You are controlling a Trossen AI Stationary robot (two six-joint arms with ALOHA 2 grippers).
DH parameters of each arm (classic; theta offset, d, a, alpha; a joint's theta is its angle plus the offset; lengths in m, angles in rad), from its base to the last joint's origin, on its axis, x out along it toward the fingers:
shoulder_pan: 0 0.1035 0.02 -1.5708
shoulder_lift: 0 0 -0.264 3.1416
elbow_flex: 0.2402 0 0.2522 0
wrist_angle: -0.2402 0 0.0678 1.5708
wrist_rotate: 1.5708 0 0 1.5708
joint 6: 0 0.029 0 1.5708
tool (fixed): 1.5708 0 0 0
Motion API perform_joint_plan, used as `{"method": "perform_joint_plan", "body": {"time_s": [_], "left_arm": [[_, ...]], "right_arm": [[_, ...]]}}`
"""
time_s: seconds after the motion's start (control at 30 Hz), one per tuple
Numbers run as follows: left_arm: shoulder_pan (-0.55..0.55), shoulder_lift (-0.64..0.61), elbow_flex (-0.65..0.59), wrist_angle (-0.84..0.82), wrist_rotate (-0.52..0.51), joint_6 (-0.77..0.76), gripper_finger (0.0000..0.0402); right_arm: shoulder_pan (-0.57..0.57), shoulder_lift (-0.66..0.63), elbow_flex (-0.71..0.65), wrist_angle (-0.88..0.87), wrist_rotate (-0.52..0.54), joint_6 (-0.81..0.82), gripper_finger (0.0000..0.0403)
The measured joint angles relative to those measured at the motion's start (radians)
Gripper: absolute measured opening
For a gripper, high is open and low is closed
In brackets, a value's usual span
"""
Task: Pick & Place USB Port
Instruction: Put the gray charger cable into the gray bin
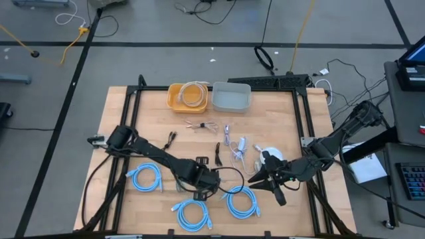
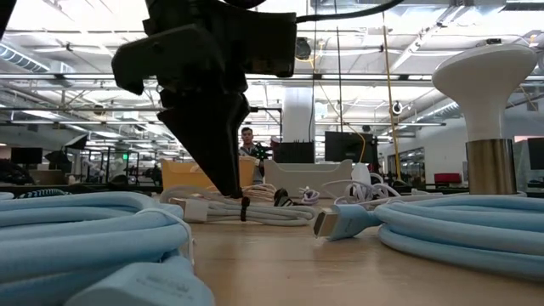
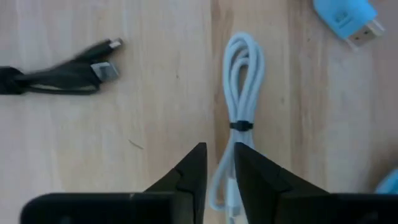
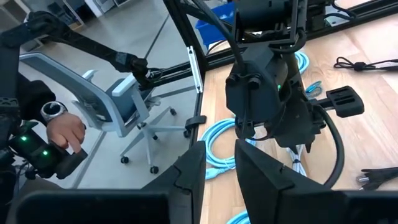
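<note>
Nearest the front edge of the wooden table (image 1: 119,126), 3 coiled light-blue cables lie flat: 1 at the front left (image 1: 145,178), 1 at the front centre (image 1: 191,214) and 1 to its right (image 1: 242,202). Just behind them, the left gripper (image 3: 219,163) is lowered close to the tabletop over a bundled white USB cable (image 3: 241,93), its 2 dark fingers straddling the cable's near end with only a narrow gap between them; contact with the cable cannot be confirmed. In the left wrist view a black tie cinches the white loop at its middle, a black USB cable (image 3: 62,71) lies off to one side and a blue connector (image 3: 349,15) sits apart on the other. To the right, the right gripper (image 1: 262,178) hangs above the table near a white round object (image 1: 274,154); its fingers are nearly closed and carry nothing. Mid-table lie further small cable bundles (image 1: 234,147). At the far edge stand a yellow bin (image 1: 174,99) holding a coiled cable and, just beside it, a grey bin (image 1: 232,97). Beyond the table a person's hand (image 4: 65,132) grips a controller.
</note>
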State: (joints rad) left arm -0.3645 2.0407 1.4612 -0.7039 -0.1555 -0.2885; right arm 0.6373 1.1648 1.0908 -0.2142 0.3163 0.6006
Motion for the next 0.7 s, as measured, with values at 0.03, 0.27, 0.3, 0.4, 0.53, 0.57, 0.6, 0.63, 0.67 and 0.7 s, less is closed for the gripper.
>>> {"method": "perform_joint_plan", "body": {"time_s": [0.03,0.27,0.3,0.4,0.53,0.57,0.6,0.63,0.67,0.7], "left_arm": [[-0.002,0.000,0.000,-0.002,0.003,-0.008,0.0100],[-0.027,0.018,-0.001,-0.004,0.011,-0.042,0.0174],[-0.028,0.021,-0.002,-0.005,0.017,-0.046,0.0183],[-0.027,0.038,-0.001,0.006,0.025,-0.070,0.0200],[-0.030,0.057,0.002,0.014,0.024,-0.115,0.0189],[-0.030,0.058,0.002,0.010,0.027,-0.120,0.0176],[-0.031,0.062,0.002,0.015,0.029,-0.130,0.0158],[-0.031,0.063,0.002,0.016,0.029,-0.140,0.0136],[-0.032,0.063,0.003,0.017,0.029,-0.141,0.0110],[-0.032,0.062,0.003,0.017,0.029,-0.141,0.0080]], "right_arm": [[0.000,0.000,0.000,0.000,0.000,0.000,0.0078],[0.000,0.000,0.000,0.000,0.000,-0.007,0.0077],[0.000,0.000,0.000,0.000,0.001,-0.008,0.0077],[0.000,0.000,0.000,0.001,0.003,-0.010,0.0077],[0.000,0.000,0.000,0.004,0.003,-0.010,0.0077],[0.000,0.000,0.000,0.004,0.003,-0.010,0.0077],[0.000,0.000,0.000,0.008,0.003,-0.009,0.0077],[0.000,0.000,0.000,0.008,0.002,-0.007,0.0077],[0.000,0.000,0.000,0.007,0.002,-0.007,0.0077],[0.000,0.000,0.000,0.007,0.002,-0.007,0.0077]]}}
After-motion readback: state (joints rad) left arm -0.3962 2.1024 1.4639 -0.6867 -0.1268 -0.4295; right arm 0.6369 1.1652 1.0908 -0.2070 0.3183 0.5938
